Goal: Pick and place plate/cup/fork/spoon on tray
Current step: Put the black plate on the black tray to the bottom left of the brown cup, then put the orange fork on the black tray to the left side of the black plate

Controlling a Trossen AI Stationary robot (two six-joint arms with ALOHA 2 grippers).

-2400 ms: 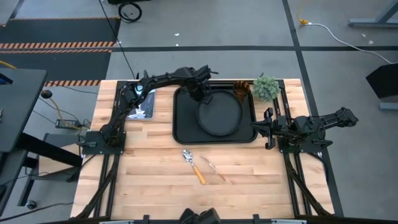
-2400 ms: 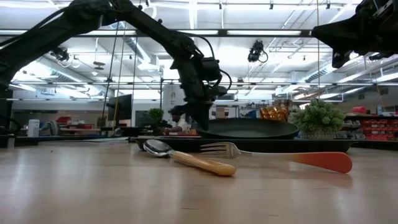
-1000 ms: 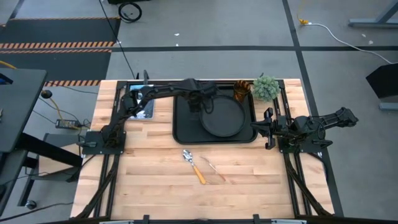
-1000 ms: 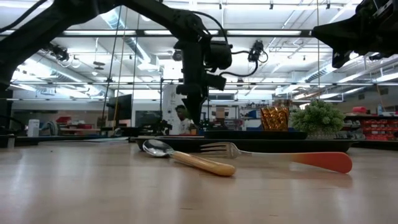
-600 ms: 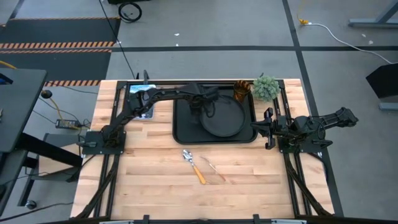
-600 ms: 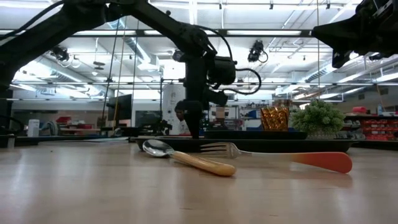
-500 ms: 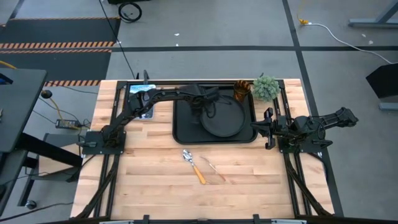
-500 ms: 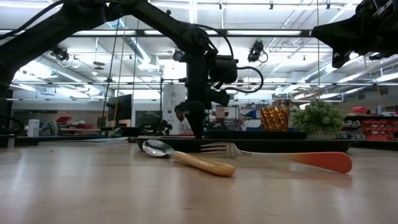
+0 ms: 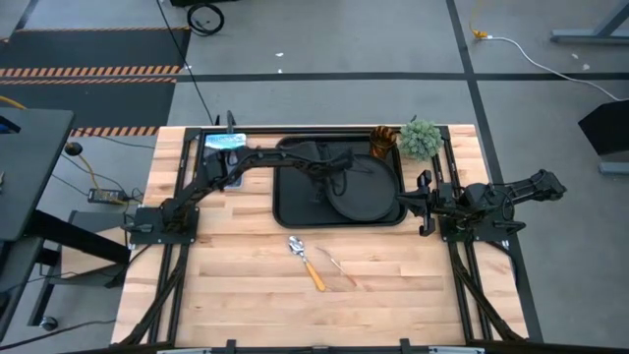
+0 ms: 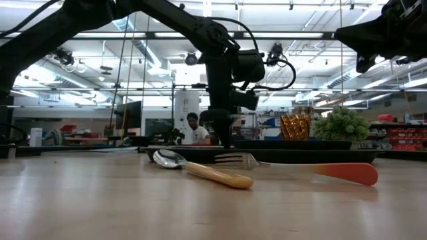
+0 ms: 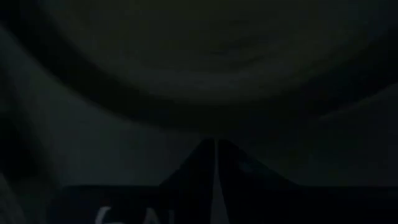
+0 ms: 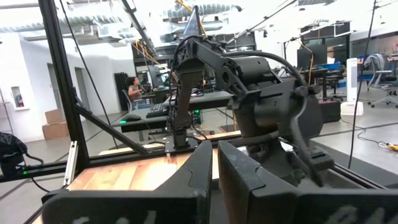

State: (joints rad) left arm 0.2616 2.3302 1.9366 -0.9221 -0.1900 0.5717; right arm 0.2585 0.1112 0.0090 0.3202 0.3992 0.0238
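Observation:
The round black plate (image 9: pixel 370 193) lies flat in the right half of the black tray (image 9: pixel 288 202). My left gripper (image 9: pixel 331 185) is shut and points down into the tray at the plate's left rim; it also shows in the low view (image 10: pixel 223 139). The amber cup (image 9: pixel 381 145) stands at the tray's far right corner. The spoon (image 9: pixel 307 262) and the fork (image 9: pixel 340 265) lie on the wood in front of the tray. My right gripper (image 9: pixel 424 204) is shut and waits at the table's right side. My left gripper meets the plate's left rim (image 11: pixel 214 118) with its shut fingertips (image 11: pixel 205 155). The fingers point down from above, low over the tray floor. The plate lies flat on the tray.
A small green plant (image 9: pixel 421 139) stands beside the cup at the far right. A blue-white card (image 9: pixel 224 157) lies left of the tray, under my left arm. A person sits in the room behind the table (image 10: pixel 193 128).
My left gripper has gone down and toward the table's right edge, fingers shut, low over the tray. The plate has slid along the tray toward its right end and stays flat.

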